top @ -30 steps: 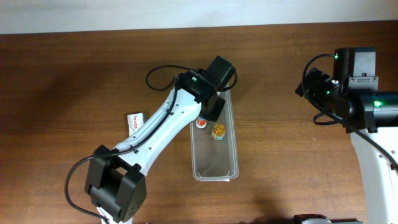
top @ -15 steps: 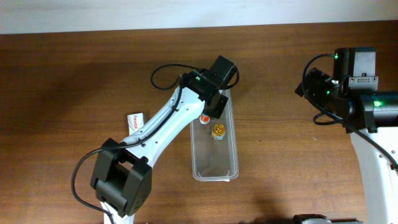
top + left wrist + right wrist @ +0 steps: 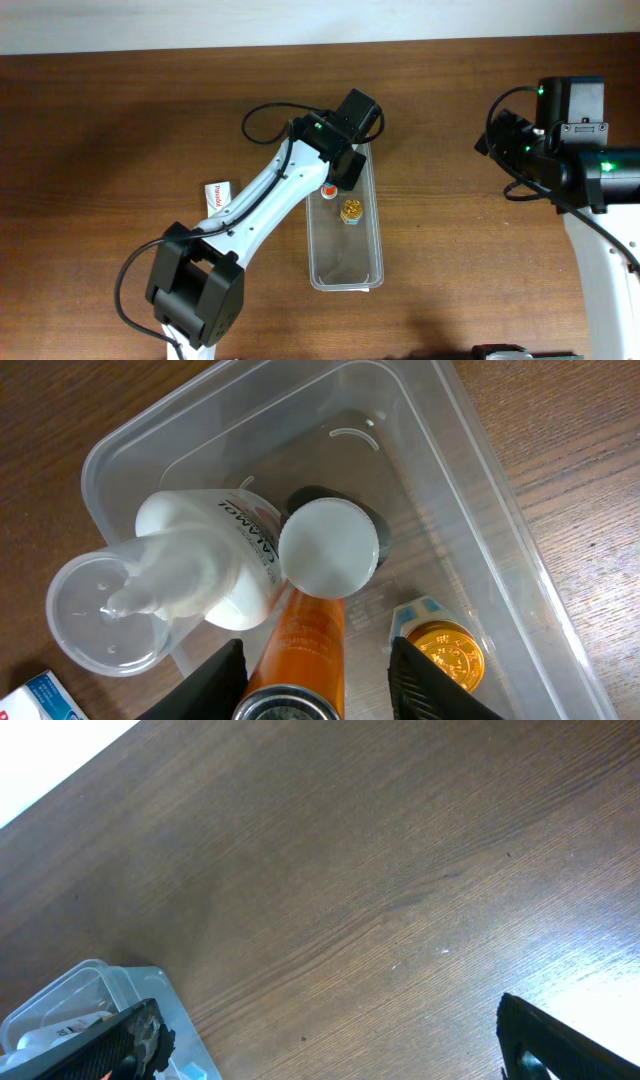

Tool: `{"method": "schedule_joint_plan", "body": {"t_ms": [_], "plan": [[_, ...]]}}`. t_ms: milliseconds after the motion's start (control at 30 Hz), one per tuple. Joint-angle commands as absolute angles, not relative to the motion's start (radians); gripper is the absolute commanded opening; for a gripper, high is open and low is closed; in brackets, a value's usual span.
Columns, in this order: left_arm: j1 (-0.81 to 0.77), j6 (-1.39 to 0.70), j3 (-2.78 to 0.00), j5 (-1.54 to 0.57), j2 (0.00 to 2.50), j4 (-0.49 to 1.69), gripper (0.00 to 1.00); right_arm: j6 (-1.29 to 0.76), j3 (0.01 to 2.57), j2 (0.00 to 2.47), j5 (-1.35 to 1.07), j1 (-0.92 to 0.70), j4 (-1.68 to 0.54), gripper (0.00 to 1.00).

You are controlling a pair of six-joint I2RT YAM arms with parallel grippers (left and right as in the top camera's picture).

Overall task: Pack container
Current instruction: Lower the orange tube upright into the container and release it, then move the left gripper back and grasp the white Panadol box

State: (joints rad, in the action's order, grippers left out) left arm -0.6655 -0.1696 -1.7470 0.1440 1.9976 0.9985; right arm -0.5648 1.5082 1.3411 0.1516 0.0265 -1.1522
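The clear plastic container (image 3: 347,262) lies lengthwise at mid-table; it also shows in the left wrist view (image 3: 470,450). My left gripper (image 3: 341,172) hangs over its far end. In the left wrist view the gripper (image 3: 320,685) is open, and its fingers (image 3: 424,678) straddle an orange tube with a white cap (image 3: 312,635) lying in the container. The left finger is beside the tube, and a gap shows on the right. A white bottle with a clear cap (image 3: 215,565) and a gold-lidded jar (image 3: 447,652) also lie inside. My right gripper (image 3: 340,1040) is open and empty above bare table.
A small white packet (image 3: 216,194) lies on the table left of the container; its corner shows in the left wrist view (image 3: 40,698). The container's near half (image 3: 346,255) holds nothing. The right arm (image 3: 560,130) stays at the far right.
Over the last second my left gripper shifted slightly toward the container's far end, and the orange tube moved with it. In the last half second nothing moved. The right arm is still.
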Motion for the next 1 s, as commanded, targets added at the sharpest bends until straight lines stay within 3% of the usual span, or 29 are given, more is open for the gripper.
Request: {"method": "schedule_joint_plan", "body": {"t_ms": [0,267,467,633,967], "plan": [[-0.657,-0.172,-1.766,0.155,2.003,0.999,0.47,-0.566,1.519,1.343,0.149,0.033,-1.153,0.98],[-0.657,-0.171,-1.767,0.158,1.961,0.995,0.48,-0.566,1.519,1.343,0.149,0.033,-1.153,0.99],[-0.657,-0.171,-1.769,0.179,1.917,0.994,0.53,-0.566,1.519,1.343,0.149,0.033,-1.153,0.98],[-0.657,-0.171,-1.77,0.237,1.88,0.995,0.65,-0.566,1.519,1.343,0.149,0.033,-1.153,0.98],[-0.605,-0.171,-1.77,0.285,1.764,1.034,0.72,-0.566,1.519,1.343,0.149,0.033,-1.153,0.98]]}}
